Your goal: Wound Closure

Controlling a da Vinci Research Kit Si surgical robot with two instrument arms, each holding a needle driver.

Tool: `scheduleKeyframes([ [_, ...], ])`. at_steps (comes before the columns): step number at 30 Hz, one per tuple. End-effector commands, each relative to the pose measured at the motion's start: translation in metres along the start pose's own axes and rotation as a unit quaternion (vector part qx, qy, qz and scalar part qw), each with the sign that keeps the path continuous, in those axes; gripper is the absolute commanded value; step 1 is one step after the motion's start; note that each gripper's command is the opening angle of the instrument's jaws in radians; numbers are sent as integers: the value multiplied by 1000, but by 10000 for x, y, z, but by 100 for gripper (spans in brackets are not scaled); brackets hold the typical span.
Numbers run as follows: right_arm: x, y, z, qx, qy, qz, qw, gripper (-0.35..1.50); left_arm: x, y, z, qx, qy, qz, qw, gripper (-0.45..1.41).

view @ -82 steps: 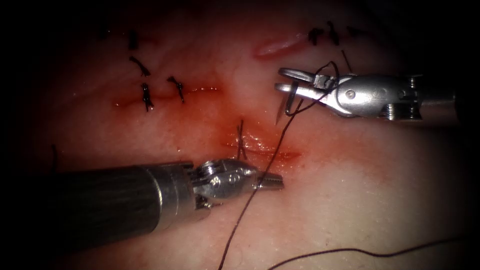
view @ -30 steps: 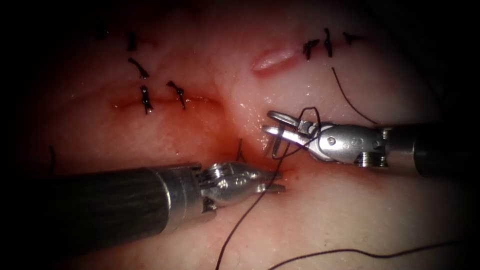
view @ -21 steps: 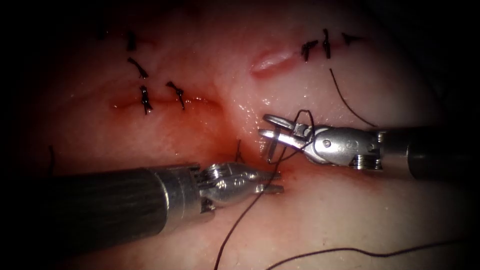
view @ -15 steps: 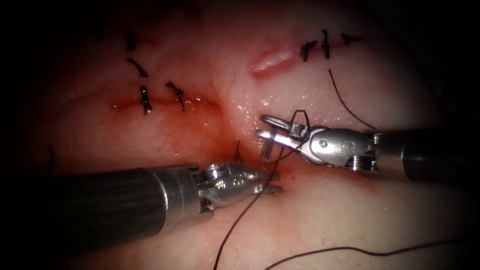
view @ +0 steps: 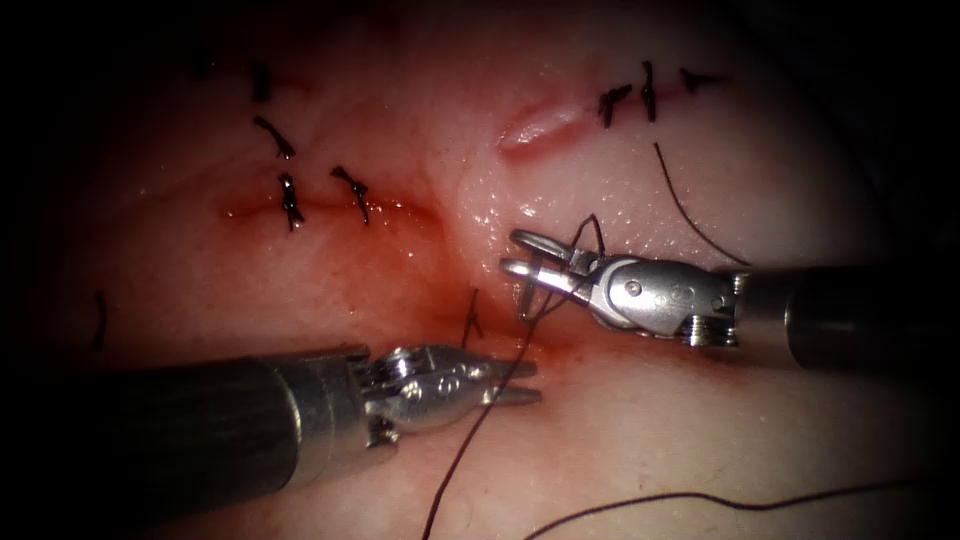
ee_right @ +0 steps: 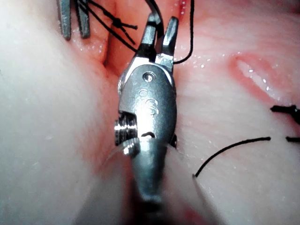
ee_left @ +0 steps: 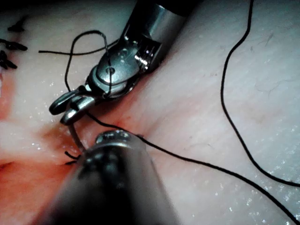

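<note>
While the right tool (view: 522, 255) clamps the needle (view: 530, 298) near its rear end, point down at the cut (view: 545, 335), we see thread (view: 470, 440) trailing. The left tool (view: 520, 383) holds nothing, jaws apart, on the tissue (view: 700, 420).

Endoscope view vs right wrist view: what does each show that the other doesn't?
Endoscope view: the left arm's steel tool with its dark shaft, jaws apart, holding nothing, the dark thread crossing them; knotted black stitches left of the red-stained cut; the curved needle held near its upper end by the right arm's steel tool, tip at the cut, entry into the pale tissue not discernible.
Right wrist view: the right tool from behind, along its shaft.
Both: right tool's jaws, left tool's jaw tips, pale open slit, loose thread end.
</note>
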Motion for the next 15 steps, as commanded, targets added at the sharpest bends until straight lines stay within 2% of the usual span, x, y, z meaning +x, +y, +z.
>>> scheduleKeyframes([
  [1,-3,-2,11,3,-1,0,1000,-35,4,-1,7,1,1,-1,1000,21],
  [15,-30,-24,13,30,-25,17,999,-35,6,3,7,2,-3,-2,1000,21],
])
